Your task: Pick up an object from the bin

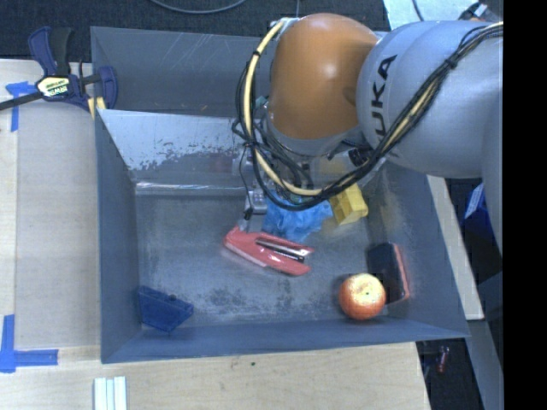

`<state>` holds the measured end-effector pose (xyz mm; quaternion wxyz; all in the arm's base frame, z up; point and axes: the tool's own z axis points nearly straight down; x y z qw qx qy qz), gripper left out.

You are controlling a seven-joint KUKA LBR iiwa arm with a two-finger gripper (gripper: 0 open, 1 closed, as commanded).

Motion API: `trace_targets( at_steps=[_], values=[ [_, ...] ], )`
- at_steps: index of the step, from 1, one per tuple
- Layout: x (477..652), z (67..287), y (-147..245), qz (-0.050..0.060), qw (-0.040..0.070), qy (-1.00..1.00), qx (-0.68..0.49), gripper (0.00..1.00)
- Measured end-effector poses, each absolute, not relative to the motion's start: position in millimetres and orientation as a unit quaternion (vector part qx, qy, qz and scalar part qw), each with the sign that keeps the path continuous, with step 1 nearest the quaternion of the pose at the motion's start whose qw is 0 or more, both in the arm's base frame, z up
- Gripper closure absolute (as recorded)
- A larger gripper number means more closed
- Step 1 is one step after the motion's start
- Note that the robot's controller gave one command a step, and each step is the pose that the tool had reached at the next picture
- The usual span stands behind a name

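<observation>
My gripper (pixel 255 202) hangs low in the middle of the bin, under the orange cover. Its tip is just above the left end of a pink, flat stapler-like thing (pixel 266 252) with a black strip on top, lying on the bin floor. Right behind that, a crumpled light-blue thing (pixel 295 218) lies beside the gripper, partly hidden by the wrist cables. A yellow block (pixel 350 205) rests to the right of the blue thing, half covered by the arm.
A red-and-yellow apple (pixel 363 296) lies near the front right corner, with a black block with a red side (pixel 389 269) next to it. A dark blue angular piece (pixel 161 308) sits in the front left corner. The arm covers the bin's back right.
</observation>
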<state>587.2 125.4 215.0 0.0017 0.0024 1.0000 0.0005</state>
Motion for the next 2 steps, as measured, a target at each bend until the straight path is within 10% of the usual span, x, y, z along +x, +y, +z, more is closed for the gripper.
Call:
trace_targets(
  at_steps=[1, 2],
  values=[
    [587.2, 215, 125, 0.000, 0.002, 1.000, 0.002, 0.00],
    [562.8, 217, 109, 0.001, 0.003, 0.996, 0.089, 1.00]
  ],
)
